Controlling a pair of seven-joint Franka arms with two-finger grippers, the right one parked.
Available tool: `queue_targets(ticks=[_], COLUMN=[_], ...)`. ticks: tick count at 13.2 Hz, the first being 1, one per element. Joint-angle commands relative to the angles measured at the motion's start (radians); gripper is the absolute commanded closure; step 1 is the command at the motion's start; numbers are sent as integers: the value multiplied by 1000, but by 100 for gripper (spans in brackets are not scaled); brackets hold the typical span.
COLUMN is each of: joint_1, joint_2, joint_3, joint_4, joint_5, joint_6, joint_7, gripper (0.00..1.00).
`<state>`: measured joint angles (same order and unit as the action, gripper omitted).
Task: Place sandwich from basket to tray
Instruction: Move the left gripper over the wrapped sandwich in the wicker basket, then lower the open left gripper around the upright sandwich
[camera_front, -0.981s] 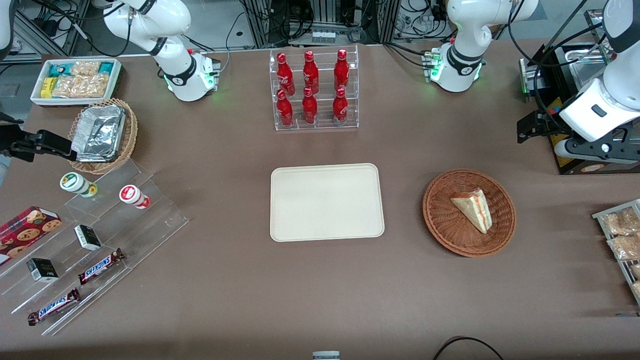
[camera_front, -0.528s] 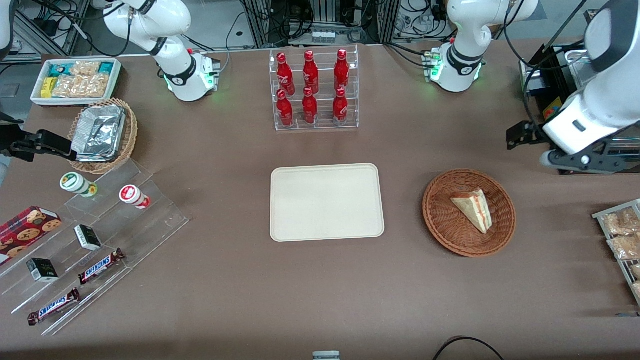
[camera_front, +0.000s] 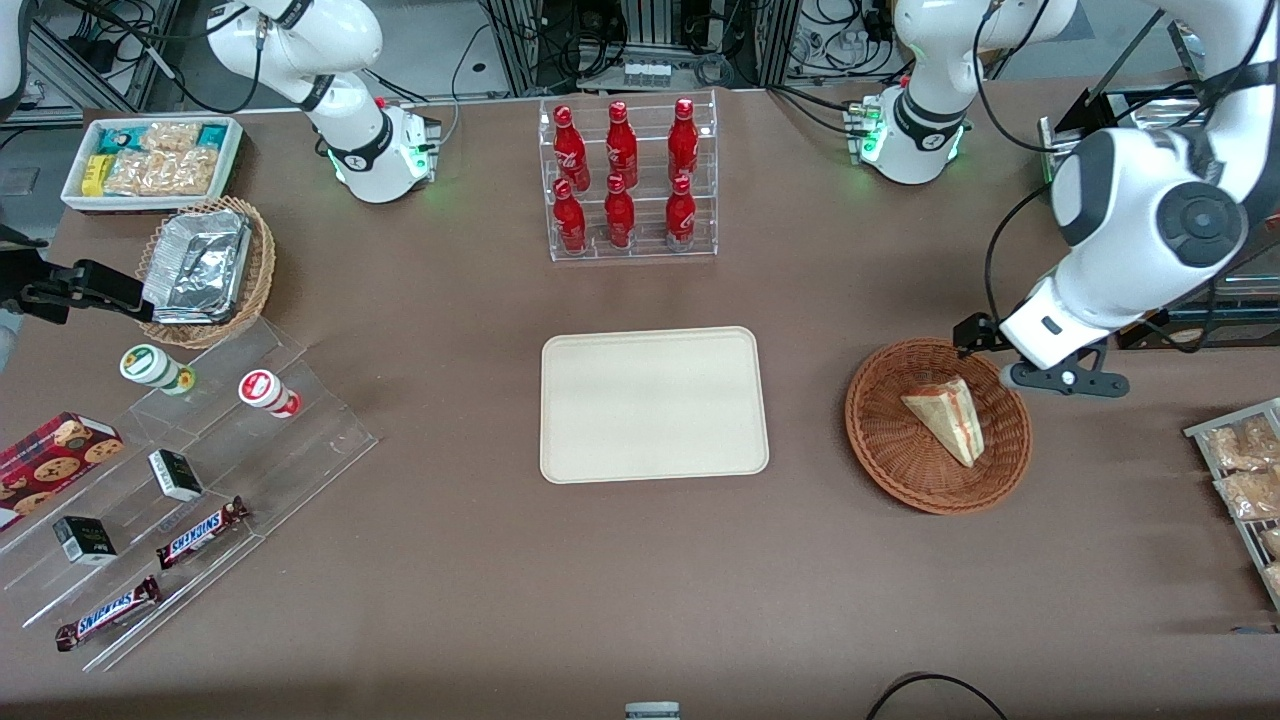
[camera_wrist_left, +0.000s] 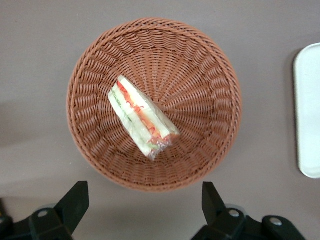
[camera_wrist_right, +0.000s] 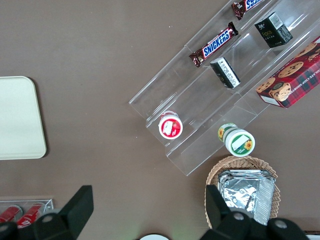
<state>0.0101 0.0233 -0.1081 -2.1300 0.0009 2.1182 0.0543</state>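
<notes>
The sandwich (camera_front: 945, 418), a clear-wrapped wedge of pale bread with red and green filling (camera_wrist_left: 142, 117), lies in the round reddish-brown wicker basket (camera_front: 880, 440). The cream tray (camera_front: 650, 400) sits bare beside the basket, toward the parked arm's end; its edge shows in the left wrist view (camera_wrist_left: 310, 115). My left gripper (camera_front: 1062, 382) hangs above the basket's rim, at the part farthest from the front camera. It is open wide (camera_wrist_left: 142, 200), its fingers holding nothing and well above the basket (camera_wrist_left: 210, 100).
A clear rack of red bottles (camera_front: 625, 180) stands farther from the front camera than the tray. Bagged snacks on a rack (camera_front: 1240, 470) lie at the working arm's end. A stepped acrylic shelf (camera_front: 190, 470), a tan foil basket (camera_front: 205, 265) and a white snack bin (camera_front: 150, 160) sit toward the parked arm's end.
The left arm has swung in from the table's end toward the basket and nearer the front camera; its gripper now hangs over the basket's rim. Sandwich, basket and tray have not moved.
</notes>
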Motion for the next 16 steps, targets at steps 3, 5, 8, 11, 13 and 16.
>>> queue_targets(ticks=[3, 5, 8, 11, 13, 16], joint_1=[27, 25, 11, -1, -1, -1], joint_2=[24, 49, 93, 116, 133, 150], joint_3=[-1, -1, -7, -7, -8, -7], joint_4=[-94, -96, -90, -91, -87, -84], joint_5=[-9, -9, 2, 4, 7, 11], joint_6=[164, 201, 236, 270, 283, 281], joint_7=[-127, -328, -673, -835, -886, -875], gripper=[0, 0, 0, 0, 0, 0])
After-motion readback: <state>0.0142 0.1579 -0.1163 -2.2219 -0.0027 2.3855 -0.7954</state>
